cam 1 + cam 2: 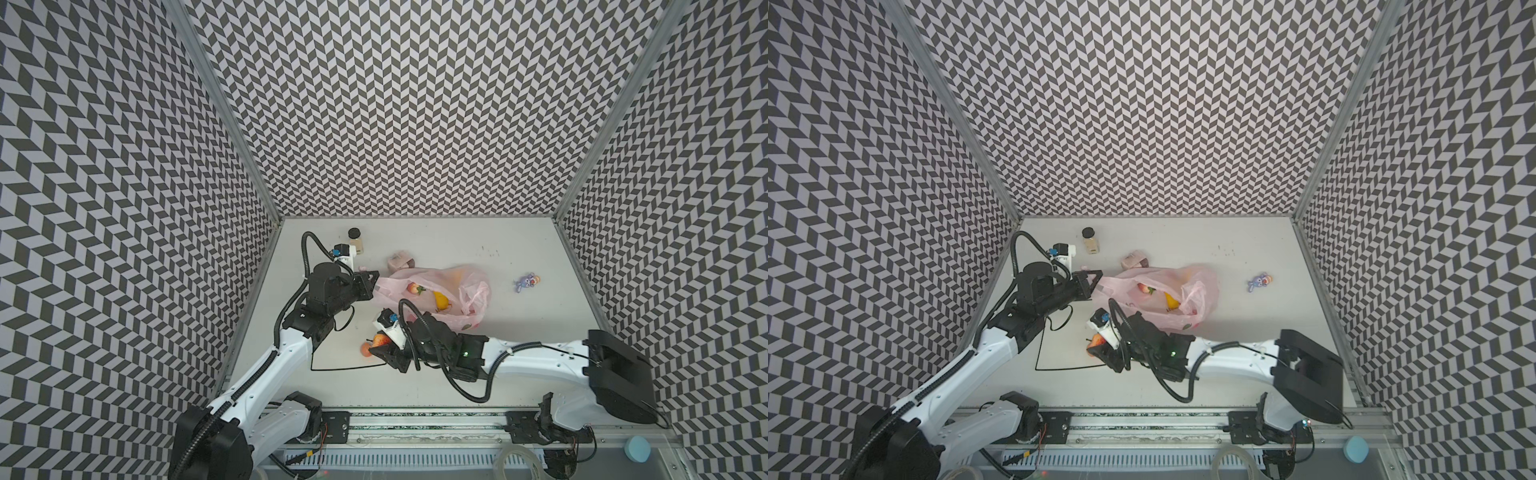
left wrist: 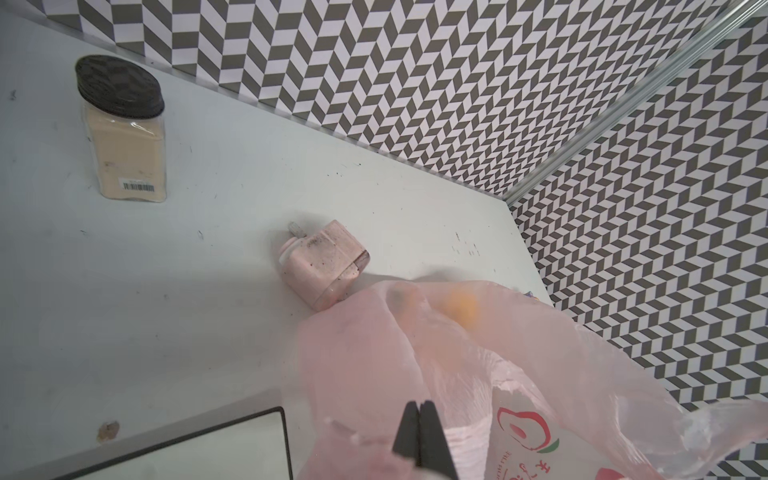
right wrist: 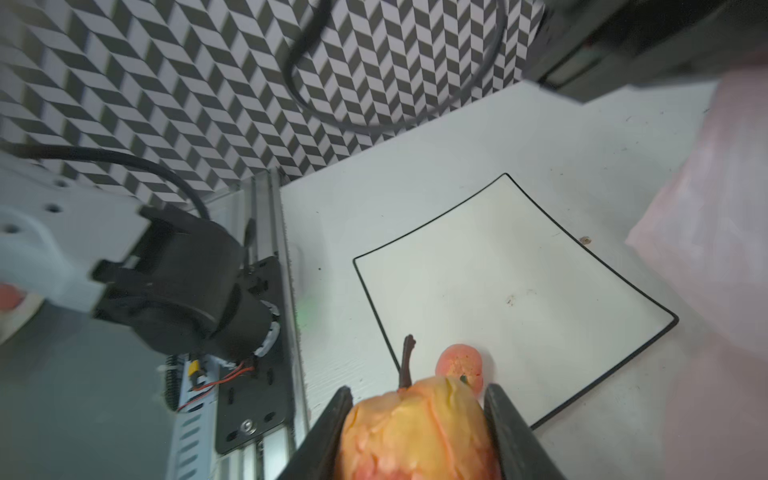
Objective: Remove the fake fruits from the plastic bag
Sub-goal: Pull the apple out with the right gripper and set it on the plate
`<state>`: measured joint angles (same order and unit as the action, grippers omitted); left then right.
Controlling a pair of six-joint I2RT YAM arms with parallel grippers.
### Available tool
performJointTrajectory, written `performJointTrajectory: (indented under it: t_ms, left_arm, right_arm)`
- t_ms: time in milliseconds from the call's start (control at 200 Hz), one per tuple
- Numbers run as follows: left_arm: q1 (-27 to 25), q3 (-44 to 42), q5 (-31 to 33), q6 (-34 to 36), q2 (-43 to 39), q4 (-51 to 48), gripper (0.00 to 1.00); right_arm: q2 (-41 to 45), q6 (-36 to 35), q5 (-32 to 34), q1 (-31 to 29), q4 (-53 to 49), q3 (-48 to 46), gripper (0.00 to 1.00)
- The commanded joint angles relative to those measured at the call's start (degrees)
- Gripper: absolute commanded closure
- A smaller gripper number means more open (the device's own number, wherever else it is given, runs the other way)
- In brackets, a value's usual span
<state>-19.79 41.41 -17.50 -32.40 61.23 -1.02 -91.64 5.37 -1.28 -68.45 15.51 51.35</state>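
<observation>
The pale pink plastic bag (image 1: 432, 291) (image 1: 1200, 309) lies crinkled in the middle of the table. A red strawberry (image 1: 413, 289) and a yellow pear-shaped fruit (image 1: 441, 300) show in its mouth. My left gripper (image 1: 376, 276) (image 2: 419, 409) is shut on the bag's left edge. My right gripper (image 1: 376, 350) (image 3: 419, 390) is shut on a yellow-orange fruit (image 3: 419, 428) with a brown stem, just over the near edge of the white black-rimmed plate (image 3: 519, 270). A small peach-coloured fruit (image 3: 459, 365) (image 1: 365, 350) lies on the plate beside it. An orange fruit (image 2: 461, 309) shows dimly through the bag.
A spice jar (image 1: 354, 241) (image 2: 122, 137) with a black lid stands at the back left. A pinkish box (image 1: 400, 261) (image 2: 322, 264) touches the bag's far side. A purple toy figure (image 1: 527, 282) lies to the right. The plate (image 1: 340, 357) sits between both arms.
</observation>
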Motion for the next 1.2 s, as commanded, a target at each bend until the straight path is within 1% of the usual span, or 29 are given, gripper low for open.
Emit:
performJointTrajectory:
  t_ms: [0,35,210,316,431,561,676,841,1002,1092,1197]
  left_arm:
    - [0.8,2.2,-2.9,2.4,1.0,1.5,1.0]
    - [0.9,2.3,-3.1,2.5,1.1,1.4,1.0]
    - [1.1,2.2,-3.0,3.1,1.0,0.5,1.0]
    - [1.2,2.0,-2.7,3.1,0.5,0.0,1.0]
    - [1.2,1.7,-2.7,2.6,0.4,0.0,1.0]
    - [1.2,1.6,-2.8,2.5,0.3,-0.3,1.0]
    - [1.2,1.6,-2.7,2.5,0.4,-0.7,1.0]
    - [1.2,1.6,-2.4,1.8,0.5,-0.5,1.0]
    - [1.2,1.6,-2.1,1.4,0.7,-0.3,1.0]
    - [1.2,1.4,-2.0,1.2,0.7,-0.2,1.0]
    - [1.2,1.3,-2.0,1.2,0.6,-0.3,1.0]
  right_arm:
    - [-5.9,-0.4,7.9,0.2,9.5,4.0,0.74]
    - [-8.3,-0.3,8.8,0.5,10.2,5.2,0.74]
    - [-18.9,0.6,8.7,3.1,9.6,10.5,0.74]
    - [-22.6,1.6,7.8,4.7,9.0,13.0,0.73]
    - [-25.3,2.5,5.4,5.9,8.4,15.3,0.71]
    - [-28.2,2.8,3.0,6.2,7.6,17.2,0.66]
    - [-30.0,3.2,1.4,6.1,7.0,18.3,0.56]
    - [-29.5,2.7,-0.4,6.1,7.0,18.3,0.45]
    - [-25.1,2.8,-1.2,6.4,7.2,16.8,0.34]
    - [-21.6,2.8,-3.1,6.6,6.8,16.0,0.32]
    - [-16.9,2.5,-4.8,6.6,5.8,13.8,0.31]
